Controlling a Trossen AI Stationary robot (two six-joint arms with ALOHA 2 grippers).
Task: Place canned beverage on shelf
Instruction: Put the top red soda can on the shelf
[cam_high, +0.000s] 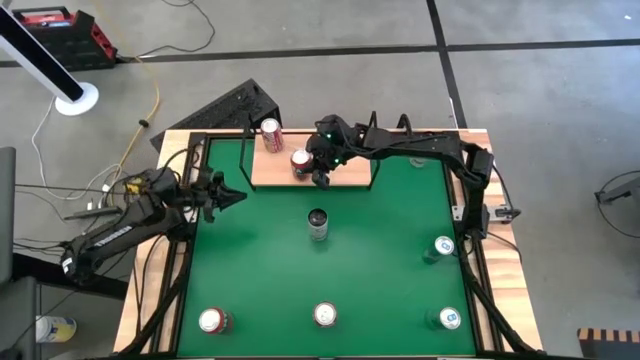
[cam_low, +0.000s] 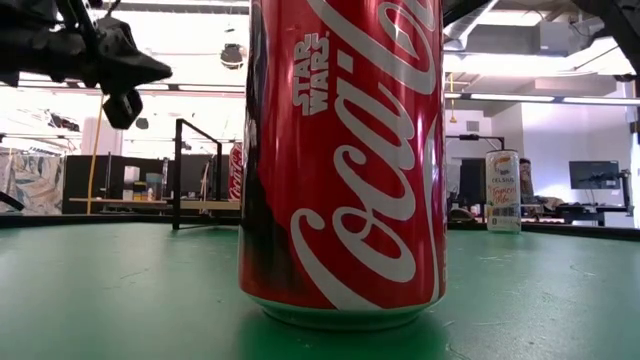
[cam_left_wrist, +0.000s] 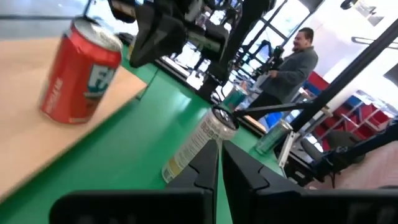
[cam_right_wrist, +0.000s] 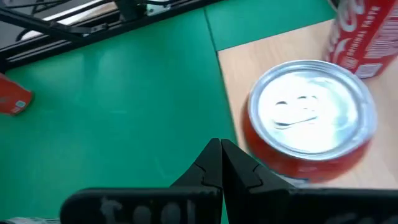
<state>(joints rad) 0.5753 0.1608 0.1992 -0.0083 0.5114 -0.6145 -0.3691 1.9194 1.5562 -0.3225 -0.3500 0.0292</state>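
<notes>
The shelf (cam_high: 345, 172) is a light-wood board with black frame rails at the table's far side. Two red cans stand upright on it, one at the far left (cam_high: 270, 133) and one nearer the middle (cam_high: 301, 160). My right gripper (cam_high: 321, 178) is shut just beside the second can (cam_right_wrist: 309, 127), over the board's near edge (cam_right_wrist: 227, 87). My left gripper (cam_high: 236, 196) is shut and empty above the green felt at the left, and also shows in the low view (cam_low: 122, 106). A pale can (cam_high: 318, 224) stands at the table's centre. My right gripper's shut fingers (cam_right_wrist: 249, 175) stand close beside the lower side wall (cam_right_wrist: 273, 163) of the red can, which stands upright on the board. I cannot tell whether the finger's outer side touches the can.
Several more cans stand on the felt: near left (cam_high: 212, 320), near middle (cam_high: 325, 314), which fills the low view (cam_low: 340, 160), near right (cam_high: 449, 318), and right (cam_high: 443, 246). The shelf's black rails (cam_low: 195, 170) rise at the back. A person (cam_left_wrist: 292, 62) stands beyond the table.
</notes>
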